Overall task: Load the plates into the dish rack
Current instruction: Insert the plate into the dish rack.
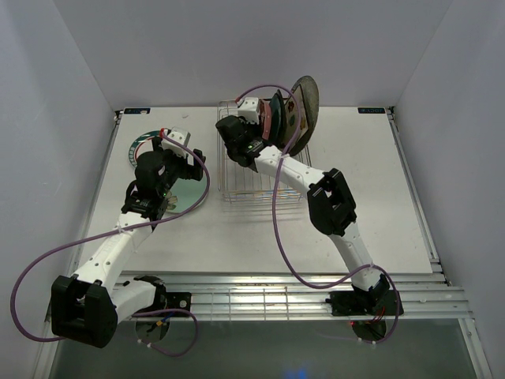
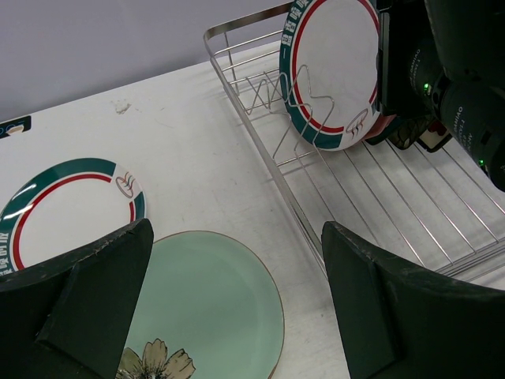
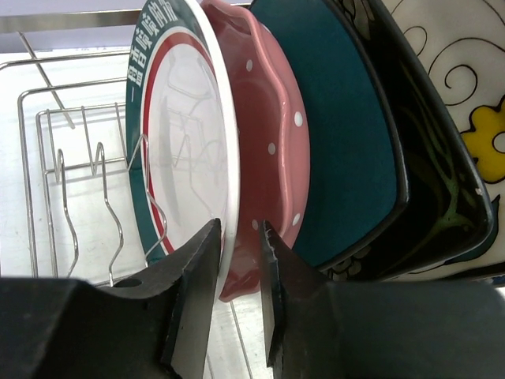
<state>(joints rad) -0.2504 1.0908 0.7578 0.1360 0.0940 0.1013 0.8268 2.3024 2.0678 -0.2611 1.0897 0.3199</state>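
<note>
The dish rack (image 1: 260, 180) holds several plates upright at its far end. From left to right they are white teal-rimmed (image 3: 185, 134), pink dotted (image 3: 272, 118), teal (image 3: 339, 134), black floral (image 3: 426, 213), cream floral (image 3: 465, 79) and speckled grey (image 1: 306, 99). My right gripper (image 3: 241, 225) straddles the lower rim of the white teal-rimmed plate, jaws slightly apart, with a gap showing beside the rim. My left gripper (image 2: 237, 237) hangs wide open and holds nothing, well above the mint floral plate (image 2: 205, 300). That plate lies flat on the table, left of the rack.
A second white teal-rimmed plate (image 2: 71, 201) lies flat on the table at the far left, beside the mint one. The near half of the rack shows bare wires and prongs (image 3: 67, 205). Grey walls close in the table on three sides.
</note>
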